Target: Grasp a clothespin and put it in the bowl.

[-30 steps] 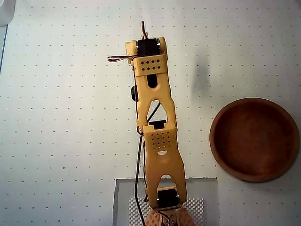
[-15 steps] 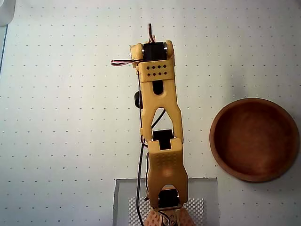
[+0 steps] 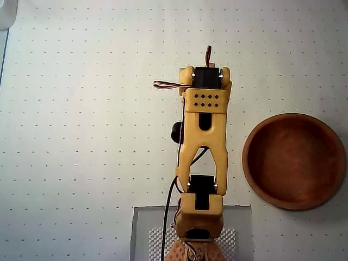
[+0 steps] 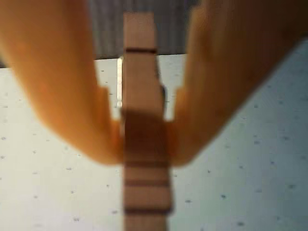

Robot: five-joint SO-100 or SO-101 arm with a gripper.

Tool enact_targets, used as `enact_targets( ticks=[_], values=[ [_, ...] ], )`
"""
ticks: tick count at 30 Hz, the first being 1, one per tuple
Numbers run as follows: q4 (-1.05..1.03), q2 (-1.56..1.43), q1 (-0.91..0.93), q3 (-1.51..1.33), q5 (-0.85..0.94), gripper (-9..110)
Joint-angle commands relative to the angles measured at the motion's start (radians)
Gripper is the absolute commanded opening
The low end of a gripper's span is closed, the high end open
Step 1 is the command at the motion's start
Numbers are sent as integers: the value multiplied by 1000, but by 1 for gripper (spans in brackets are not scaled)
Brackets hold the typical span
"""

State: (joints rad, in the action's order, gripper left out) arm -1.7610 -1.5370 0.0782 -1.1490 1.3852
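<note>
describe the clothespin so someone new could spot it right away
Find the yellow arm at the middle of the dotted white table; the wrist view looks along its jaws. The clothespin is the pale wooden strip pinched between them, the only wooden thing besides the round reddish bowl.

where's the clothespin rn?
In the wrist view the clothespin stands upright at centre frame, pinched between the gripper fingers, above the dotted mat. The overhead view hides it under the arm, left of the bowl.
</note>
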Motion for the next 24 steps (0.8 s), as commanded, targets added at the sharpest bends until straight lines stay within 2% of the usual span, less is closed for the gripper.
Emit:
enact_targets(
  ticks=[1,9,24],
  values=[
    [-32,-149,44,-63,-2,-3],
    [-32,-236,202,-176,-2,-3],
    [-31,-232,528,-183,2,-3]
  ],
)
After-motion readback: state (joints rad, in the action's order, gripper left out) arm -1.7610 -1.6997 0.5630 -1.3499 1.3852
